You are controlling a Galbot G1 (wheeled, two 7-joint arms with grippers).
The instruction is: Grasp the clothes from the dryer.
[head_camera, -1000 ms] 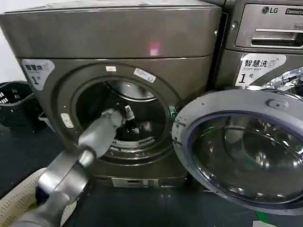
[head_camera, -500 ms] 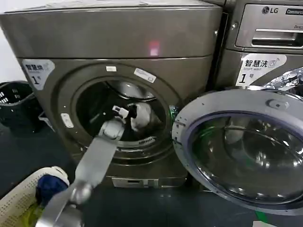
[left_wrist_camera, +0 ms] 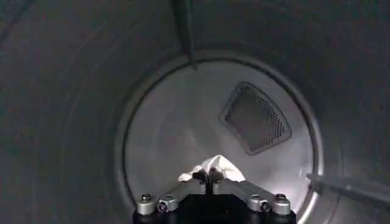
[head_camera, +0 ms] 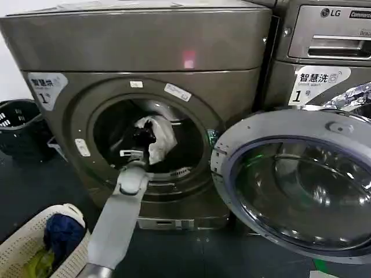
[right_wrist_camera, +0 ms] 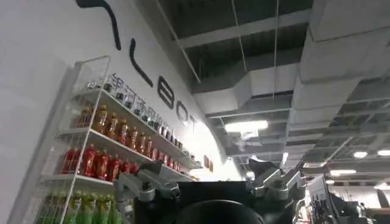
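Inside the round porthole, near its centre, one piece of clothes [head_camera: 157, 138] hangs bunched from the left gripper [head_camera: 141, 137]: soft, crumpled white fabric with a dark patch on the side toward 9 o'clock. In the left wrist view the jaws are clenched on a white tuft of that cloth [left_wrist_camera: 212, 168], the two fingertips [left_wrist_camera: 200, 176] meeting over it, with the smooth metal back wall of the drum and one fan-shaped perforated vent [left_wrist_camera: 255, 117] beyond. One grey cylindrical left arm [head_camera: 119, 217] rises from 7 o'clock in the head view to the porthole's lower rim. Around it stands the dryer [head_camera: 139, 52], a big bronze-grey front-loader with a rounded-corner body, one white "1" sticker [head_camera: 46, 87] at 9 o'clock of the opening and one small pink light [head_camera: 188, 59] at 12 o'clock. Its one round door [head_camera: 295, 179], grey-rimmed with a glossy domed window, hangs swung open at 3 o'clock. Behind that, at 1 o'clock, sits one grey LG-branded machine [head_camera: 330, 40]. At 7 o'clock on the dark floor lies one cream lattice basket [head_camera: 23, 246] holding one dark blue garment [head_camera: 62, 233] and one yellow-green garment [head_camera: 40, 263]; one black slatted basket [head_camera: 17, 130] stands at 9 o'clock. The right gripper [right_wrist_camera: 210, 182] points up toward a ceiling, well away from the dryer, its jaws spread apart and holding nothing, beside a wire shelf of bottles [right_wrist_camera: 97, 152].
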